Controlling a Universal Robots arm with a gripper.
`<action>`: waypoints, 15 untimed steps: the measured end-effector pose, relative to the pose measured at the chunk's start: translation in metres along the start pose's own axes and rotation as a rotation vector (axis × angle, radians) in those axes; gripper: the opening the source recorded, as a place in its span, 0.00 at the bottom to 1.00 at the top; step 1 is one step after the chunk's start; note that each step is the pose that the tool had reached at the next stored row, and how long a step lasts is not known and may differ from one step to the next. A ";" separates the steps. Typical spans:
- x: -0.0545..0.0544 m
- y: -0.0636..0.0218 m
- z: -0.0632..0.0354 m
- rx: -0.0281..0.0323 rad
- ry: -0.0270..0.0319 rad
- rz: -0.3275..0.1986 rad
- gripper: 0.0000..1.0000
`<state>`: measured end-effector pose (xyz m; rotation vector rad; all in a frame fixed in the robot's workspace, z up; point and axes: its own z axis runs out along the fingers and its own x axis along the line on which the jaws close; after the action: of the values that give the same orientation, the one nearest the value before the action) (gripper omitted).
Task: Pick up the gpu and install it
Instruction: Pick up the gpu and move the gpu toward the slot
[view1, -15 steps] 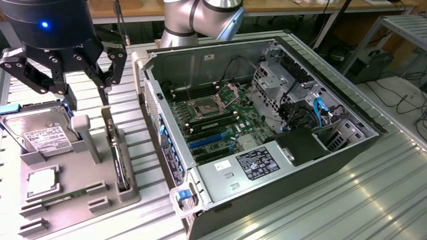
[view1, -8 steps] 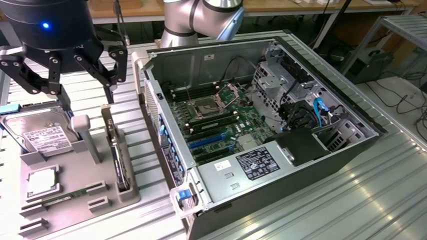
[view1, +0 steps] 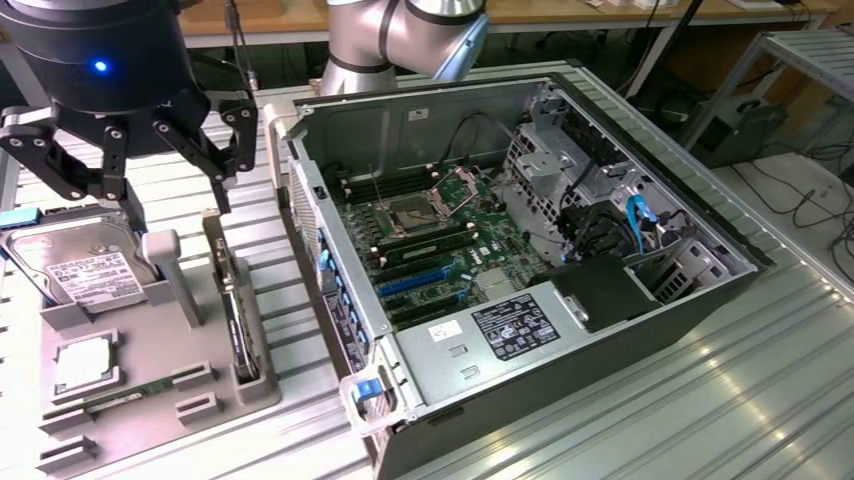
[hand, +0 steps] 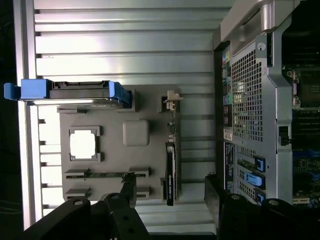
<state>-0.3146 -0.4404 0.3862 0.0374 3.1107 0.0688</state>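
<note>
The gpu (view1: 240, 325) stands on edge in a slot of the grey holder tray (view1: 160, 420), at the exterior view's left of the open computer case (view1: 534, 250). In the wrist view the gpu (hand: 170, 172) appears as a thin dark strip with its pale bracket end (hand: 172, 100) away from the fingers. My gripper (view1: 167, 195) hangs open above the tray, clear of the card. Seen from the wrist, the gripper (hand: 170, 192) has one finger on each side of the card's line and holds nothing.
The tray (hand: 115, 155) also carries a silver hard drive (view1: 87, 265) with blue rails (hand: 75, 92), a square processor (view1: 83, 362) and a narrow memory stick (view1: 134, 390). Blue expansion slots (view1: 414, 283) lie on the motherboard. The case's rear wall (hand: 250, 100) stands close to the tray.
</note>
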 end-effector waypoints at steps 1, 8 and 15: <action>0.000 -0.0001 0.0005 0.0001 0.0001 0.000 0.66; 0.000 -0.0005 0.0033 -0.0003 -0.0002 -0.001 0.66; 0.000 -0.0010 0.0061 0.0000 0.0001 -0.001 0.66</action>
<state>-0.3146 -0.4411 0.3801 0.0361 3.1109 0.0687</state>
